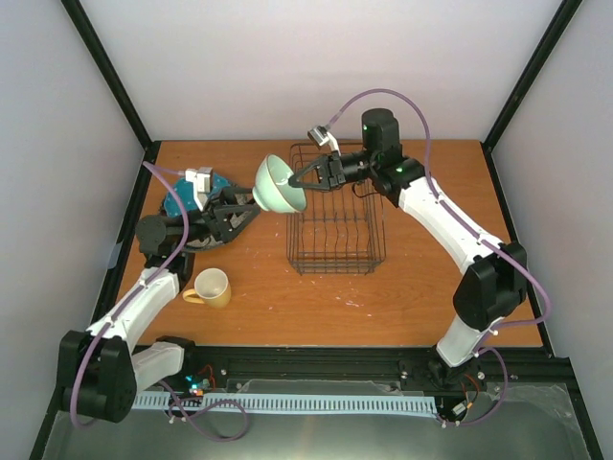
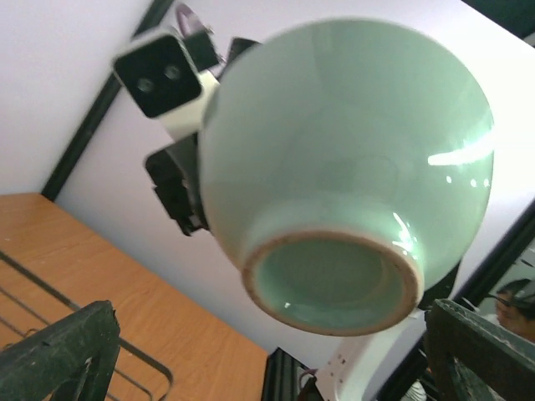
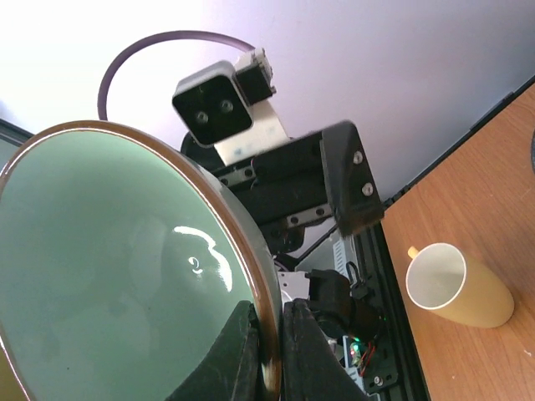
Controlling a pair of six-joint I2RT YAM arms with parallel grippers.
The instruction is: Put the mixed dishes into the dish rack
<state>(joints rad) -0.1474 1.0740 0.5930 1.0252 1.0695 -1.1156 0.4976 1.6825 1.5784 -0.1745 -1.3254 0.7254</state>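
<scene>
My right gripper (image 1: 299,181) is shut on the rim of the pale green bowl (image 1: 279,184), holding it tilted in the air just left of the dish rack (image 1: 336,222). The right wrist view shows the fingertips (image 3: 251,355) pinching the brown rim of the bowl (image 3: 117,276). My left gripper (image 1: 246,208) is open, close beside the bowl's underside, and its fingers (image 2: 63,351) stand wide apart just left of the bowl (image 2: 351,159) without touching it. The yellow mug (image 1: 213,287) stands upright on the table. A blue dotted plate (image 1: 175,201) lies mostly hidden under the left arm.
The rack is a dark wire basket at the table's middle back, with nothing visible in it. The mug (image 3: 458,289) is near the left arm's forearm. Black frame posts and white walls close in the table on three sides.
</scene>
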